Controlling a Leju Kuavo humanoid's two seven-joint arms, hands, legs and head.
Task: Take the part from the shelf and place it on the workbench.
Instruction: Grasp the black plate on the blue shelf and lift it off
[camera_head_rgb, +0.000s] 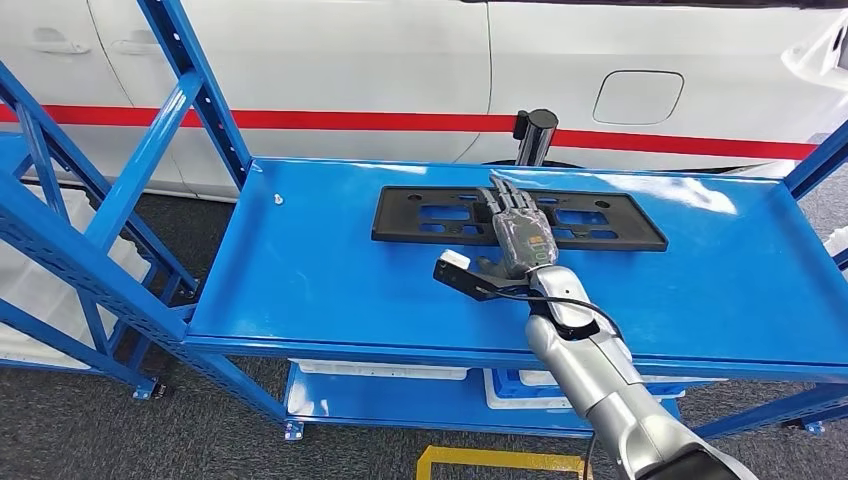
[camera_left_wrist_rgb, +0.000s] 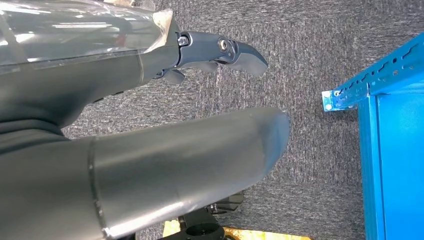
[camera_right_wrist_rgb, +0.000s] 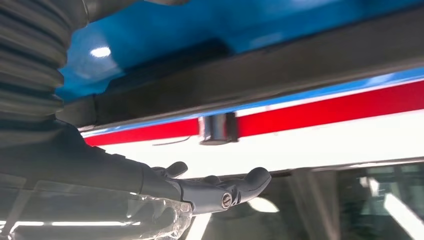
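A flat black rectangular part (camera_head_rgb: 600, 225) with cut-outs lies toward the back of the blue shelf top (camera_head_rgb: 330, 260). My right hand (camera_head_rgb: 520, 232) reaches over the part's middle, fingers stretched out flat and pointing away from me, holding nothing. Whether it touches the part I cannot tell. The right wrist view shows the hand (camera_right_wrist_rgb: 220, 190) with straight fingers near the part's dark long edge (camera_right_wrist_rgb: 260, 75). My left hand (camera_left_wrist_rgb: 220, 50) hangs over grey carpet, fingers loosely apart and holding nothing.
A white car with a red stripe (camera_head_rgb: 350, 60) stands close behind the shelf, with a black cylindrical post (camera_head_rgb: 535, 135) in between. Blue uprights (camera_head_rgb: 190, 90) rise at the left. White bins (camera_head_rgb: 380, 370) sit on the lower shelf. Yellow floor tape (camera_head_rgb: 500, 462) lies in front.
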